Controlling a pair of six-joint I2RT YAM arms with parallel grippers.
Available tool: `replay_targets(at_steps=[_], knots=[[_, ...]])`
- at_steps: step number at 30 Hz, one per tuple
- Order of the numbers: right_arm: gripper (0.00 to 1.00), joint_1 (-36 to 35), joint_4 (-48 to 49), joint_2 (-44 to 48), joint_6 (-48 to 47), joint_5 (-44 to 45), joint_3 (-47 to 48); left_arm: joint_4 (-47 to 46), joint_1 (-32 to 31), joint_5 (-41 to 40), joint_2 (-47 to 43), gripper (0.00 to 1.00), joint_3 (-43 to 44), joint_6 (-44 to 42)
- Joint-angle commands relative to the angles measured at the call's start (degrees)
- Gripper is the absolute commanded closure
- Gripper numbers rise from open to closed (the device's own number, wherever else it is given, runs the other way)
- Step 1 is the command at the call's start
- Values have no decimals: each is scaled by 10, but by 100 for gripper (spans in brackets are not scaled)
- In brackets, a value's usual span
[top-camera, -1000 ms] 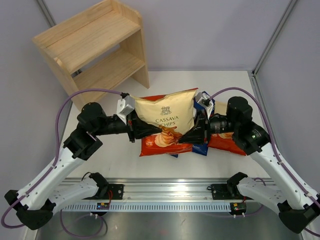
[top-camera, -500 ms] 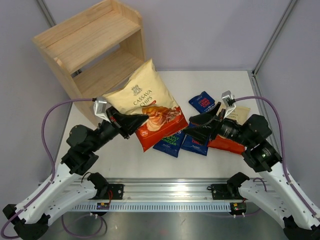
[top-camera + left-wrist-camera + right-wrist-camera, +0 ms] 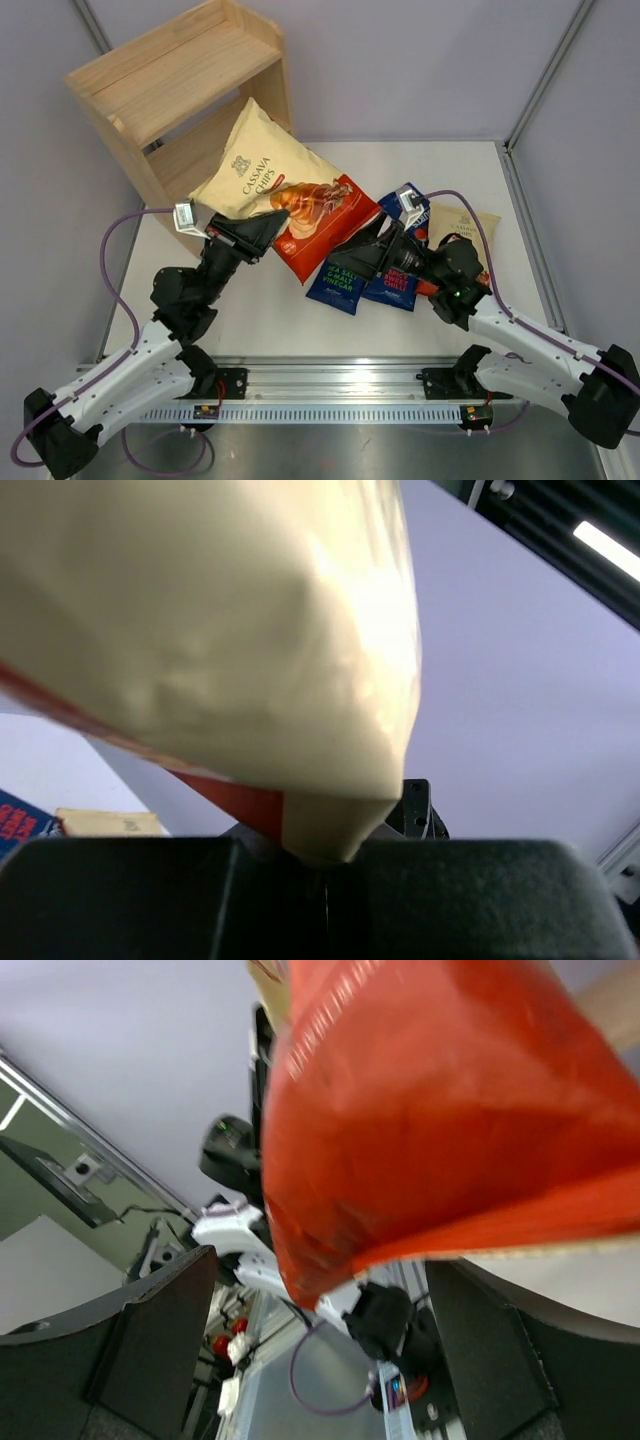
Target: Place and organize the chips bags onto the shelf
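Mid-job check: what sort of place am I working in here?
Probably a lab robot cell, not a shop: plain grey wall panels enclose a white table, a metal rail runs along its near edge, and a lone wooden shelf stands on it.

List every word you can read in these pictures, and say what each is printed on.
"CASSAVA CHIPS": lifted cream bag.
"SEA SALT & MALT VINEGAR": left blue bag.
"CHIPS": right cream bag, partly hidden.
Other blue bags: "CHILLI" on one, other print too small to read.
Wrist views: no readable text.
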State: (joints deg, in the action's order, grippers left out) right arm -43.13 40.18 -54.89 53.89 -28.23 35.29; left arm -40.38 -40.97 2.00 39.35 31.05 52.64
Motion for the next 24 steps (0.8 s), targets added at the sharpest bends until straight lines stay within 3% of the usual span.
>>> replay_targets(at_steps=[1, 6, 9, 10, 12, 13, 14, 17, 19, 20, 21, 24], knots=[[8, -17, 111, -14, -6, 63, 43, -133, -1, -32, 6, 100, 1, 54], [12, -18, 162, -62, 4, 99, 50, -146, -1, -24, 30, 100, -6, 103], [25, -18, 154, -79, -4, 106, 65, -142, -1, -8, 34, 100, -12, 114], [36, -19, 150, -79, -8, 110, 67, -145, -1, -4, 34, 100, -13, 114], [49, -19, 135, -81, -15, 114, 68, -131, -1, -9, 20, 99, -14, 106], [55, -18, 130, -79, -24, 110, 67, -103, -1, -15, 13, 89, -13, 98], [65, -19, 114, -74, -30, 107, 64, -82, 0, -18, 3, 86, -8, 74], [79, -18, 64, -48, -61, 102, 54, 2, 5, -16, -36, 74, 14, 8], [82, -18, 46, -29, -72, 105, 45, 53, 8, -33, -69, 66, 18, -21], [82, -15, 32, -24, -74, 109, 43, 77, 14, -45, -81, 54, 19, -41], [83, -13, 25, -19, -72, 112, 41, 99, 19, -58, -95, 49, 19, -53], [84, 10, 3, -20, -51, 114, 41, 260, 36, -157, -148, 53, 55, -88]])
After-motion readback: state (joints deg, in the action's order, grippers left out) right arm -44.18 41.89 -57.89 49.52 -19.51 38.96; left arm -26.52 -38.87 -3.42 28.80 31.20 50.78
